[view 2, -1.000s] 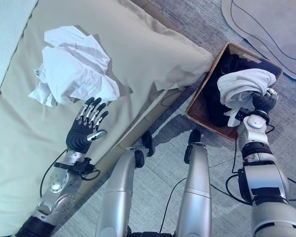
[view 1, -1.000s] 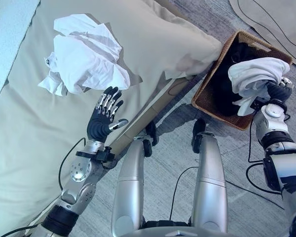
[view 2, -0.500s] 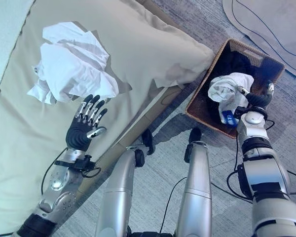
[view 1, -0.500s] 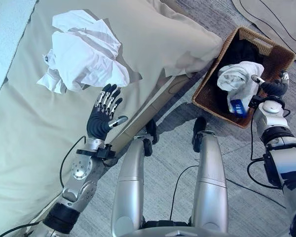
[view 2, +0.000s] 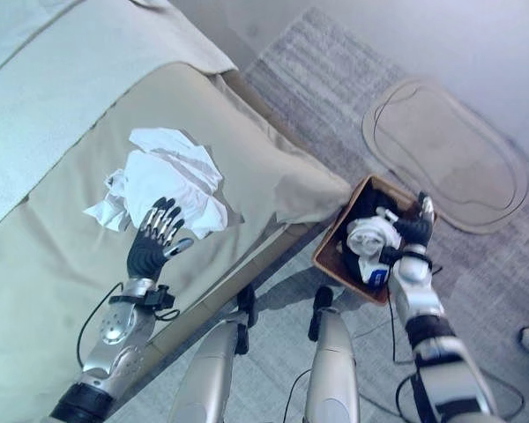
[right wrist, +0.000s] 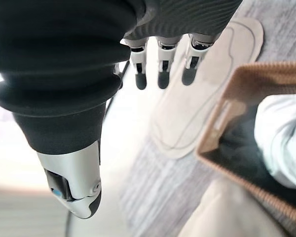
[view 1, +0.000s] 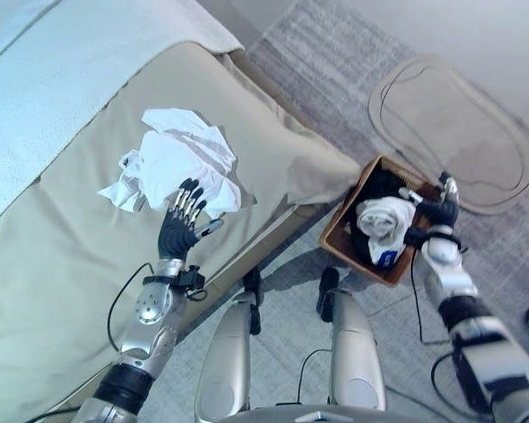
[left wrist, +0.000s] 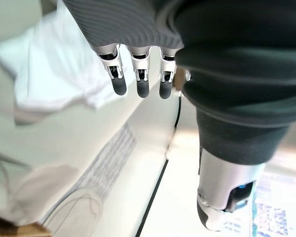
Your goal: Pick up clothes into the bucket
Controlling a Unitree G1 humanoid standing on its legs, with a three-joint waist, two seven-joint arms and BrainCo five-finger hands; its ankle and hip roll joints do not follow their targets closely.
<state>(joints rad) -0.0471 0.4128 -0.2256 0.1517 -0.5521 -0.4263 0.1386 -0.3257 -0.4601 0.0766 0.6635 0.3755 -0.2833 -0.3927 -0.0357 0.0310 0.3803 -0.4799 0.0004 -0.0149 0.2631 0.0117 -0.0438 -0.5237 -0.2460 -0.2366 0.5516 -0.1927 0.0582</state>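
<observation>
**White garment released into basket; right hand empty**

Left eye view: camera has moved, whole scene shifted. White bundle (view 1: 381,218) that the right hand (view 1: 438,210) gripped above the wicker basket (view 1: 335,244) a second ago now lies inside it on dark clothes, blue tag at its near edge. Right hand sits at the basket's right rim, apart from the bundle. Left hand (view 1: 182,226) hovers over the beige bed cover (view 1: 62,256), fingers spread, tips at the near edge of the crumpled white clothes (view 1: 178,162), as before.

Right eye view: same layout; oval rug (view 2: 441,154) on the floor beyond the basket.

Left wrist view: fingers straight, holding nothing, white clothes past them.

Right wrist view: fingers straight and relaxed, nothing held; basket rim and white bundle alongside.
</observation>
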